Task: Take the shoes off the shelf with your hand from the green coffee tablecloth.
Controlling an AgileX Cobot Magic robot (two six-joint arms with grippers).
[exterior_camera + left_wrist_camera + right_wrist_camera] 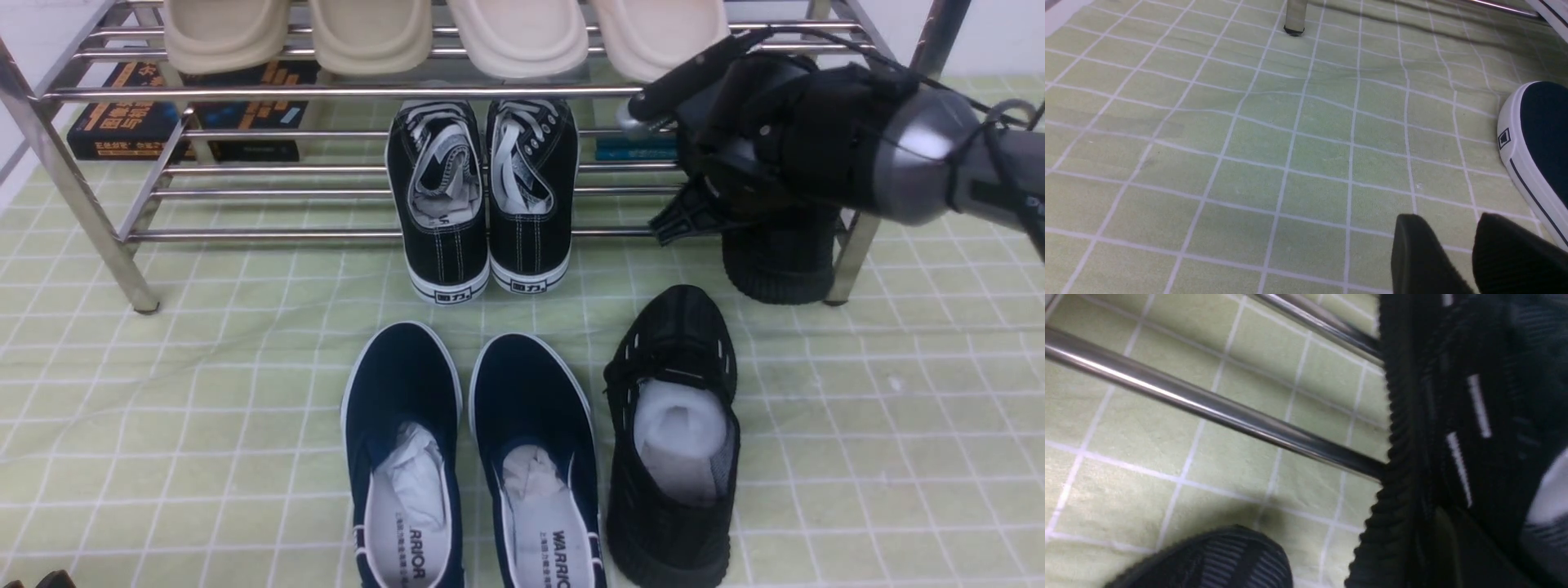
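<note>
1. Shelf: steel tube, two tiers, standing on the green tablecloth.
2. First black sneaker: right end of the shelf's lower tier, heel jutting past the front bar.
3. Right hand: over that sneaker, digits drawn closed. Whether they pinch it cannot be told.
4. Second black sneaker: on the cloth before the shelf's right half.
5. Navy slip-ons: before the shelf's middle.
6. Black lace-ups: lower tier, middle.
7. Left gripper: before the shelf's left leg, tips part open, nothing held.
</note>
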